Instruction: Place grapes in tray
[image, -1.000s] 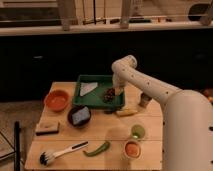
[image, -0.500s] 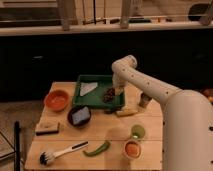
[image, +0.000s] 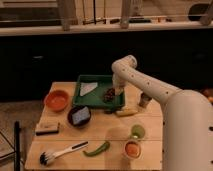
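The dark-green tray (image: 90, 101) lies at the back of the wooden table, with a pale sheet in its left part. The dark reddish-purple grapes (image: 108, 95) sit in the tray's right part, near its rim. My gripper (image: 116, 91) is at the end of the white arm, right beside and just above the grapes at the tray's right edge.
An orange bowl (image: 56, 99) stands left of the tray, a dark bowl (image: 79, 115) in front of it. A banana-like yellow item (image: 127, 112), a green cup (image: 137, 131), an orange cup (image: 132, 148), a green pepper (image: 97, 149), a brush (image: 60, 154) and a sponge block (image: 47, 128) lie around.
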